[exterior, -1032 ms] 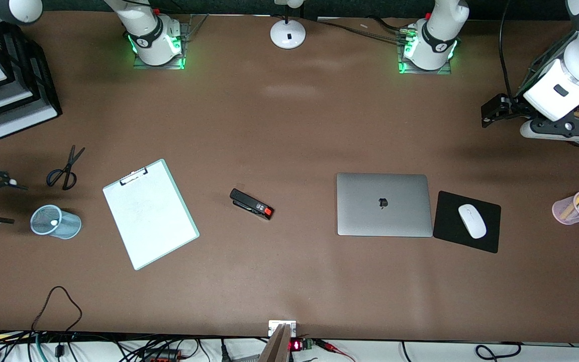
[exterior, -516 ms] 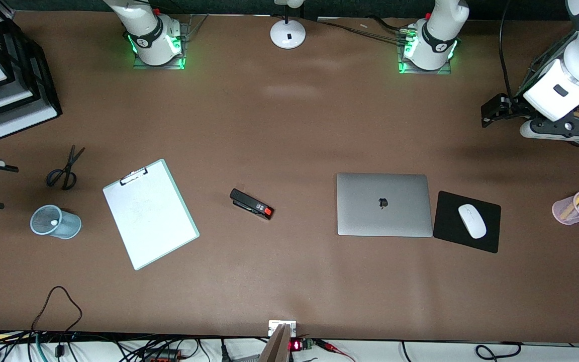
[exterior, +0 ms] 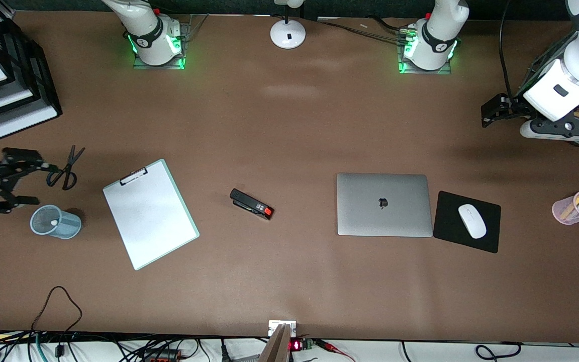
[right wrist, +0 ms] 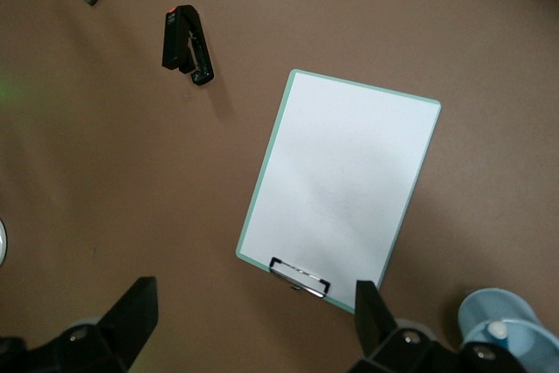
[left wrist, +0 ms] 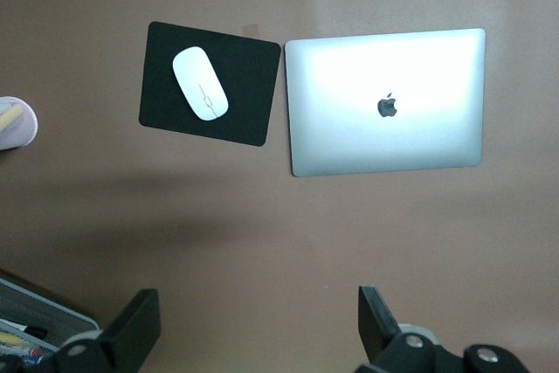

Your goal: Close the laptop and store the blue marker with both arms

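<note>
The silver-grey laptop [exterior: 384,204] lies shut on the table with its apple logo up; it also shows in the left wrist view [left wrist: 384,102]. The blue marker's body is hidden. Only a small whitish tip [exterior: 54,221] shows inside the pale-blue mesh cup [exterior: 63,223], also in the right wrist view [right wrist: 496,330]. My right gripper [exterior: 38,183] is open and empty, over the table between the scissors and the blue cup [right wrist: 253,316]. My left gripper [exterior: 485,113] is open and empty, over bare table at the left arm's end [left wrist: 258,325].
A clipboard [exterior: 151,213], a black stapler [exterior: 252,203] and scissors [exterior: 66,168] lie toward the right arm's end. A white mouse [exterior: 472,221] sits on a black pad [exterior: 450,234] beside the laptop. A pink cup [exterior: 568,211] holds assorted markers. Stacked trays [exterior: 23,115] stand at the right arm's end.
My right gripper has moved from the table's edge in over the table toward the scissors. The left arm has not moved.
</note>
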`<action>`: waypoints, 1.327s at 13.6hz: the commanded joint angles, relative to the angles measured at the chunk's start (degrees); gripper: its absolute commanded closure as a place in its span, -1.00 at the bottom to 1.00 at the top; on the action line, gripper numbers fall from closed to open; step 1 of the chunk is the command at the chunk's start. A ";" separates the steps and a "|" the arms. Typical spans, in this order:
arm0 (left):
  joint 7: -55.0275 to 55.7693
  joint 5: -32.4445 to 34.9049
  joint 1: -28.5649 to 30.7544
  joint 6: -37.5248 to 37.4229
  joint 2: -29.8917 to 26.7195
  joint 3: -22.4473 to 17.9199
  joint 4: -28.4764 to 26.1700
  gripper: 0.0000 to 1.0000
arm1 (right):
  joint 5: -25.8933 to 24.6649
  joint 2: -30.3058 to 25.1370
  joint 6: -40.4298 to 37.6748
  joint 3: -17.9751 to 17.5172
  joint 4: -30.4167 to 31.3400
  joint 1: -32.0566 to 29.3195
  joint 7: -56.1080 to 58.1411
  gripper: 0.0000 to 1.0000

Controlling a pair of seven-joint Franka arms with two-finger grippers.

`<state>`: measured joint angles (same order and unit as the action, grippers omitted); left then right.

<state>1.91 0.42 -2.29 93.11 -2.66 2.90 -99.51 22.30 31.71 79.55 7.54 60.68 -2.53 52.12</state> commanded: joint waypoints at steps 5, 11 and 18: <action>-0.33 -0.33 -0.52 -1.08 0.37 -0.61 1.16 -1.00 | -12.70 -8.58 2.61 -0.07 9.00 9.81 -34.14 -1.00; -0.41 -0.42 -0.34 -1.70 0.37 -0.61 1.16 -1.00 | -19.38 -12.19 4.64 -0.16 14.29 11.84 -52.92 -1.00; -0.50 -0.33 -0.34 -1.70 0.37 -0.61 1.16 -1.00 | -19.84 -14.91 12.37 -0.25 17.62 8.95 -53.17 -1.00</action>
<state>1.91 0.42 -2.29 92.45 -2.66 2.80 -99.50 3.26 19.63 88.95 7.92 73.95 6.76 0.13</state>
